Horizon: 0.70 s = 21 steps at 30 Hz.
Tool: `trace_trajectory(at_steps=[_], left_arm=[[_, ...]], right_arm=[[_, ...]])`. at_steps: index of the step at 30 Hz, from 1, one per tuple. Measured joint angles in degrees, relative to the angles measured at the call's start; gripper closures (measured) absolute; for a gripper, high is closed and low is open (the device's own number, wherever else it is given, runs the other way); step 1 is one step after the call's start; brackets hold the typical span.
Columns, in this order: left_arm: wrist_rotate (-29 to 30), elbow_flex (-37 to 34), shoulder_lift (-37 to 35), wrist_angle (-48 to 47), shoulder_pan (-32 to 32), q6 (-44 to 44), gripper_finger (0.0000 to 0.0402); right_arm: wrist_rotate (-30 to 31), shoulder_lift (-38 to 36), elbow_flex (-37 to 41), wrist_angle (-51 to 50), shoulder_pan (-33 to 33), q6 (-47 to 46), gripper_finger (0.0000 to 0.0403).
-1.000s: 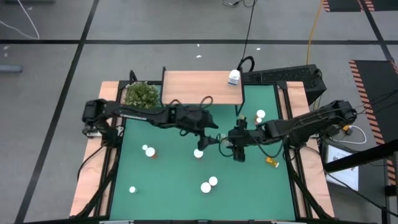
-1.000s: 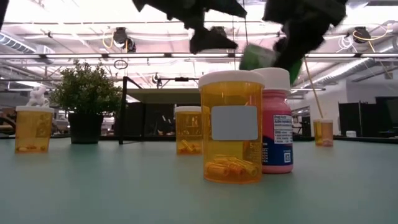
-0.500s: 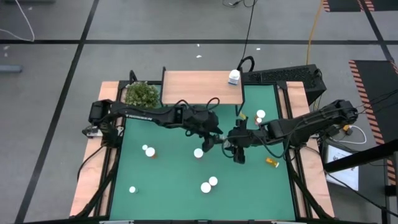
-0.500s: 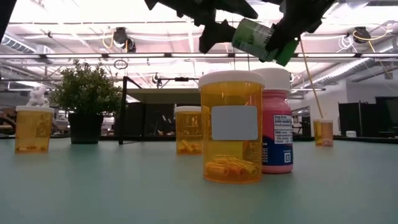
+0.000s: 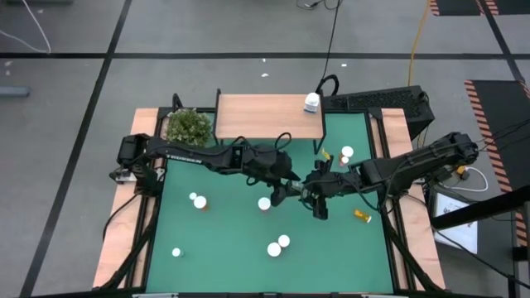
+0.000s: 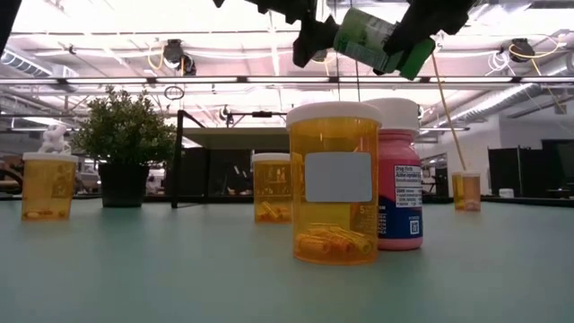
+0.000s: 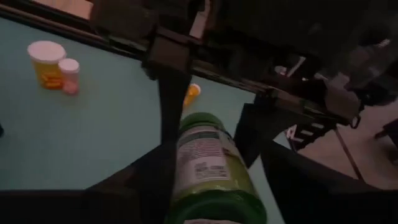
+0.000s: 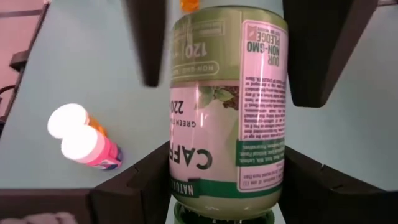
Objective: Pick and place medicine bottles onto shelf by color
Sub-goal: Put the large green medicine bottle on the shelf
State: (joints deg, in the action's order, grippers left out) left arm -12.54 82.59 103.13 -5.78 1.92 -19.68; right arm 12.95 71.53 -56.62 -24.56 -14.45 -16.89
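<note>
A large green medicine bottle (image 8: pixel 230 106) with a green cap (image 6: pixel 417 58) hangs high over the middle of the mat, in my right gripper (image 5: pixel 313 192). My left gripper (image 5: pixel 290 189) is open. Its fingers (image 8: pixel 146 43) stand on either side of the bottle's base end; I cannot tell whether they touch it. Small white-capped bottles stand on the mat: an orange one (image 6: pixel 334 184), a pink one (image 6: pixel 399 175) and others (image 5: pixel 199 201). The wooden shelf (image 5: pixel 269 116) stands at the far edge with a small white bottle (image 5: pixel 311 102) on it. My right gripper pinches the green bottle's cap end (image 8: pixel 186 186) between its two fingers, coming roughly level from the table's right side, with the fingers lying along the bottle. The bottle is lifted clear and lies almost level, its cap end a little lower and its base end (image 6: pixel 345 31) toward my left gripper.
A bushy plant (image 5: pixel 189 126) stands left of the shelf. Several bottles are scattered on the near half of the mat (image 5: pixel 274 248), two (image 5: pixel 346 153) are near the shelf's right leg, and an orange one (image 5: pixel 362 215) lies on its side at the right.
My right gripper has risen and lifted the green bottle, keeping it almost level. My left gripper has moved toward the table's right edge and up, so its fingers now flank the bottle's base end.
</note>
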Motion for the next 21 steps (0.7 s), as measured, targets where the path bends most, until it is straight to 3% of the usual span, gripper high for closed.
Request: trace_trajectory(at_steps=[6,10,14,21], left_arm=[[-1.3,-0.2,0.2,-7.1,0.2,-1.8,0.0061],[-3.0,-0.2,0.1,-8.4,0.6,-2.9,0.0052],[-2.9,-0.2,0.2,-6.6,0.6,-1.9,0.0090],[-2.6,-0.2,0.2,-4.8,-0.1,-3.4,0.0199]], right_arm=[[1.9,-0.2,-0.1,1.4,0.2,-1.4,0.0184],[1.6,-0.5,-0.1,1.8,0.2,-2.5,0.0184],[1.5,-0.6,-0.1,3.3,0.1,-2.0,0.0184],[1.2,-1.1,-0.1,3.4,0.1,-1.9,0.0184]])
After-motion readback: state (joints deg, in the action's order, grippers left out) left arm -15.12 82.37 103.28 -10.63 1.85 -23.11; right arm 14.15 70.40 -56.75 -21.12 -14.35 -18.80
